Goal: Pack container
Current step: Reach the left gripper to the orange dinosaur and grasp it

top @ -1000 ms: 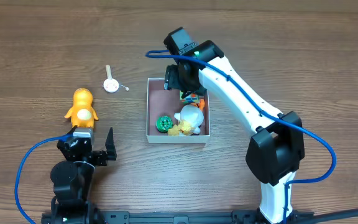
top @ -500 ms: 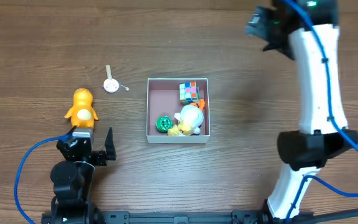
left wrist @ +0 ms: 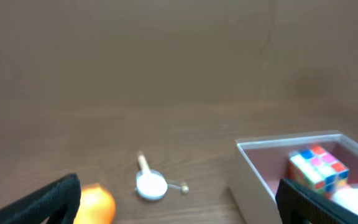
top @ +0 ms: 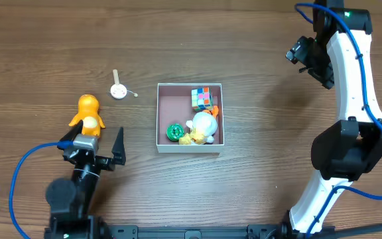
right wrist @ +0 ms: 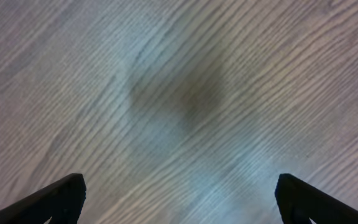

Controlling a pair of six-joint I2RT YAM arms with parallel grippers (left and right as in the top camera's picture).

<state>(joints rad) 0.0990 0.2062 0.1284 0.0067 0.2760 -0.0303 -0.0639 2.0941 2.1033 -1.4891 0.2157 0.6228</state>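
Observation:
The container (top: 161, 114) is a square white box with a pink floor at the table's middle. It holds a colour cube (top: 202, 98), a white and orange toy (top: 204, 125) and a green round toy (top: 175, 132). An orange duck-like toy (top: 88, 113) stands left of it, just beyond my left gripper (top: 97, 150), which is open and empty. In the left wrist view the container (left wrist: 253, 168), cube (left wrist: 317, 167) and orange toy (left wrist: 96, 204) show. My right gripper (top: 307, 58) is open and empty, high at the far right, over bare wood (right wrist: 179, 205).
A small white round disc with a stick (top: 118, 89) lies behind the orange toy, left of the container; it also shows in the left wrist view (left wrist: 151, 185). The right arm stands along the right side of the table.
The right arm let go of the colour cube in the container, swung away to the far right, and rose slightly. The left gripper has tilted a little toward the orange toy.

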